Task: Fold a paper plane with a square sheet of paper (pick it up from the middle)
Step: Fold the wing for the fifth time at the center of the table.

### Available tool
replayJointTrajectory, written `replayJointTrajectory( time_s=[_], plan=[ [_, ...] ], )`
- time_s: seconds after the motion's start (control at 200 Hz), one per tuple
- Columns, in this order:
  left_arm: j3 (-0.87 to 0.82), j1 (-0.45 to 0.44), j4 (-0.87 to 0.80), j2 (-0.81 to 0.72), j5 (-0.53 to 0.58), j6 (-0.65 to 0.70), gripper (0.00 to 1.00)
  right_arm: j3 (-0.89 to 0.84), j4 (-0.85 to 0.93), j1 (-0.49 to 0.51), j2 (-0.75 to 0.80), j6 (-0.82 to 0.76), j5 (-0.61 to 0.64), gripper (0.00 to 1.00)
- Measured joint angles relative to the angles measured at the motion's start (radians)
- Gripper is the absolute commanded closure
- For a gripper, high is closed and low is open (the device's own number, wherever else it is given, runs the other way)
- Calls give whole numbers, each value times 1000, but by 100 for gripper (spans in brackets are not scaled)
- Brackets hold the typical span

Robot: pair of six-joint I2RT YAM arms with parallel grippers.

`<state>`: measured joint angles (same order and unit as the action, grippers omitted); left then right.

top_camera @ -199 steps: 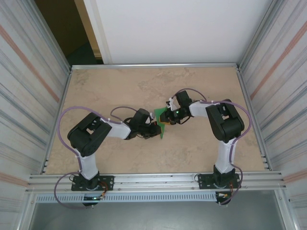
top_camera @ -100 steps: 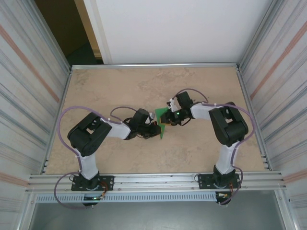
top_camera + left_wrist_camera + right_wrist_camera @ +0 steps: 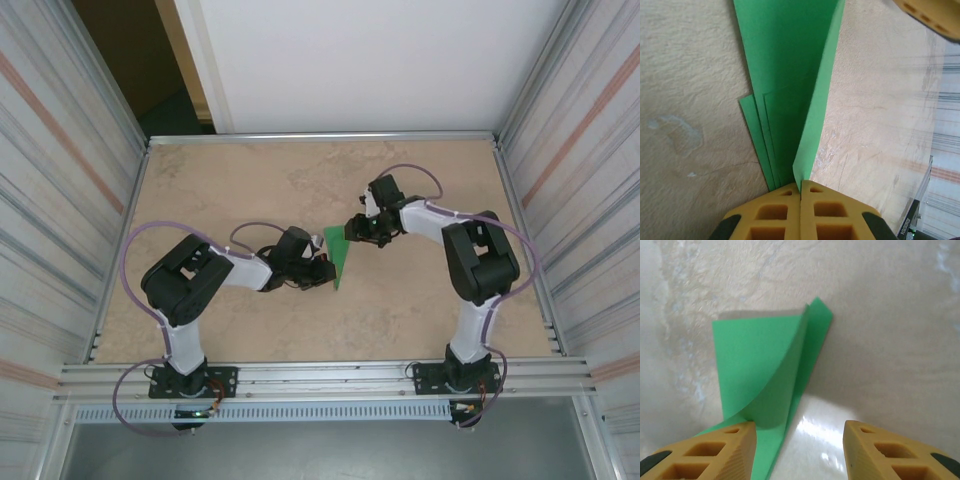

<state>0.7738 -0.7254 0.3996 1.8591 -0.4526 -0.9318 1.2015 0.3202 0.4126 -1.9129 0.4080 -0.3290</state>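
Observation:
The square sheet of paper (image 3: pixel 341 262) is bright green and folded into a narrow, layered, pointed shape on the tabletop. One flap stands up along the centre crease. My left gripper (image 3: pixel 325 268) is shut on that raised flap at its near end (image 3: pixel 800 187), and the paper (image 3: pixel 785 65) stretches away from the yellow pads. My right gripper (image 3: pixel 357 233) is open at the paper's far end. In the right wrist view its left finger (image 3: pixel 720 450) touches the curled flap of the paper (image 3: pixel 755 355), and nothing sits between the fingertips (image 3: pixel 800 432).
The beige marble-patterned table (image 3: pixel 250 180) is bounded by aluminium rails and corrugated side walls (image 3: pixel 60 200). A white back panel stands behind the far edge. Both arm bases sit on the near rail (image 3: pixel 320 378).
My right gripper has opened, let go of the paper and drawn back up and to the right. The paper now shows longer and flatter. The left gripper has kept its grip.

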Motion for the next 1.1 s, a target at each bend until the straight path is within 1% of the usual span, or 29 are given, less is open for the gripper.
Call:
replayJointTrajectory(
  time_s=[0.095,0.296,0.536,0.797,0.932,1.102],
  plan=[
    [0,0,0,0,0,4,98,52,36,18,-50,-10,36,48],
    [0,4,3,4,-13,11,95,127,117,58,-84,-27,111,40],
    [0,6,8,6,-22,11,91,202,204,113,-129,-27,239,36],
    [-4,6,22,1,-28,10,83,257,266,167,-166,-24,375,35],
    [-6,6,26,-4,-30,7,81,273,284,177,-176,-20,401,35],
    [-16,5,39,-16,-16,7,78,293,307,178,-190,-4,405,35]
  ],
)
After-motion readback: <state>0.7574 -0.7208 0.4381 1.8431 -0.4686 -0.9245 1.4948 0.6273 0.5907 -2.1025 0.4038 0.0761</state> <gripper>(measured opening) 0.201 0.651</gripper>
